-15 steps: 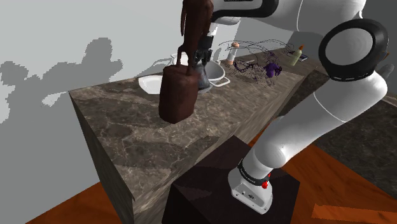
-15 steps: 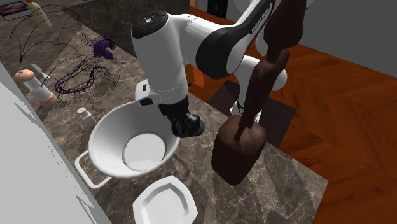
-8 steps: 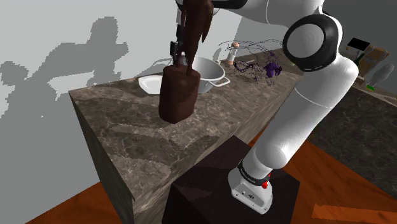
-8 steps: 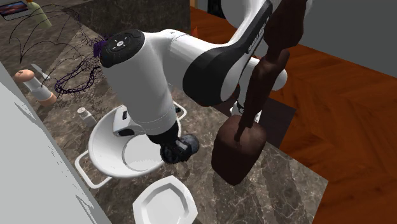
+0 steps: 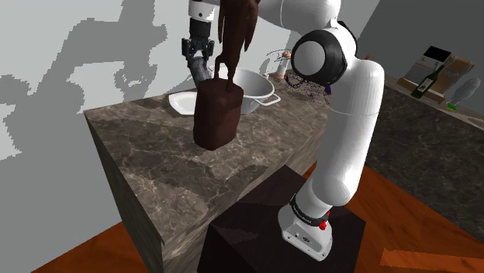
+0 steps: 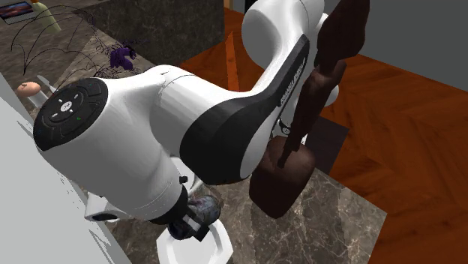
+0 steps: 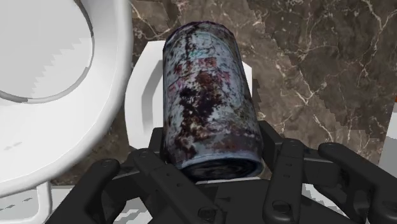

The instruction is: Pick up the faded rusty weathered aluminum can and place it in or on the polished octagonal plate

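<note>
Your black two-finger gripper (image 7: 216, 164) is clamped on the faded, rust-blotched pale-blue cylindrical can (image 7: 208, 95). It grips near one end, so the body projects forward past the fingers. The can hangs over the white octagonal plate (image 7: 141, 95), apparently clear of it; I judge this a carry position ahead of release.

The plate lies at the wall-side edge of the brown-veined marble counter (image 7: 318, 57), just beside a white round handled bowl (image 7: 63, 89). A tall dark-brown jug-like object (image 5: 217, 112) stands mid-counter. The grey wall (image 5: 46, 39) runs behind, with an orange wood floor (image 6: 405, 112) below.
</note>
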You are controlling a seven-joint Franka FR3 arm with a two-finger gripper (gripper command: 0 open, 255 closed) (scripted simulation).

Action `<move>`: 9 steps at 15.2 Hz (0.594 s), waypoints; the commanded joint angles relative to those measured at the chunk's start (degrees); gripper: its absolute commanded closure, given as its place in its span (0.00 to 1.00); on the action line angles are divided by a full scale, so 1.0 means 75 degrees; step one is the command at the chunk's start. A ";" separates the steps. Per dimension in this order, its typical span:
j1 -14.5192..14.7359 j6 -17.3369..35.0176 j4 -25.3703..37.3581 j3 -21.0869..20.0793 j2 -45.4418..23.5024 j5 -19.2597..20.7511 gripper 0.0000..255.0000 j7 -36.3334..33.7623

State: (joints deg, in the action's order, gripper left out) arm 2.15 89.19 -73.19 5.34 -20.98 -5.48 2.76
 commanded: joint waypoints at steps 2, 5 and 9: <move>0.0018 0.0035 0.0229 -0.0021 -0.0262 -0.0020 1.00 -0.0037; 0.0032 0.0373 -0.0166 -0.0021 -0.0206 -0.0016 1.00 -0.0017; 0.0048 0.0803 -0.0638 -0.0023 -0.0165 -0.0016 1.00 0.0009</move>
State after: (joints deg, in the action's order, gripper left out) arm 2.51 94.45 -77.31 5.17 -22.15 -5.60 2.73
